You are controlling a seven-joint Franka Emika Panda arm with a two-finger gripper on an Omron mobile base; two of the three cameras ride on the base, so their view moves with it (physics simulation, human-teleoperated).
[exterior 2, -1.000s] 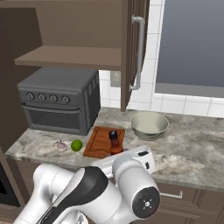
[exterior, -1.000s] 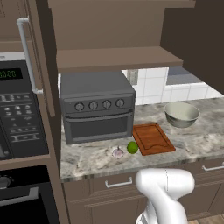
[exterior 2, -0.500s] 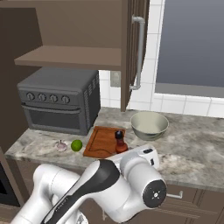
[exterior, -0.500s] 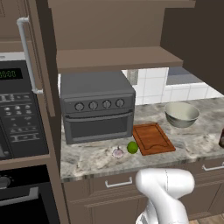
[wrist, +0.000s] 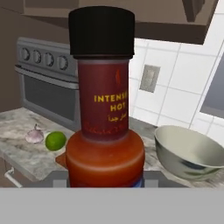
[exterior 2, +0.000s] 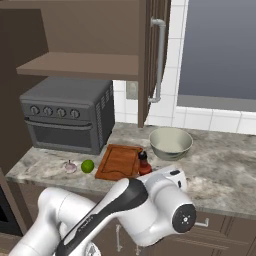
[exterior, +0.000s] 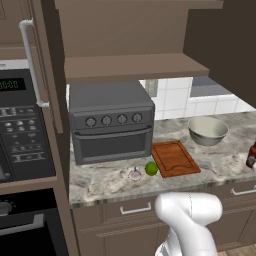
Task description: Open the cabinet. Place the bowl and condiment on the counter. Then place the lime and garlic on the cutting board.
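My gripper (wrist: 105, 178) is shut on the condiment (wrist: 104, 100), a dark-red bottle with a black cap, held upright. The condiment (exterior 2: 143, 162) stands just right of the cutting board (exterior 2: 119, 161), its base hidden behind my hand, and in the left base view the condiment (exterior: 251, 155) touches the picture's right edge. The bowl (exterior 2: 170, 142) rests on the counter (exterior 2: 225, 170) behind it. Lime (exterior 2: 87, 166) and garlic (exterior 2: 70, 166) lie side by side on the stone left of the board. The cabinet (exterior 2: 150, 55) is open, with a bare shelf (exterior: 130, 67).
A grey toaster oven (exterior: 111, 120) stands at the back left of the counter under the shelf. A black microwave (exterior: 22, 135) sits in the tall unit on the left. Drawers with short handles (exterior: 135, 209) run below the counter edge. A window (exterior 2: 220, 50) is behind the right side.
The bottle in my grip has travelled to the right, from over the cutting board to past its right edge. Bowl, lime and garlic have stayed put.
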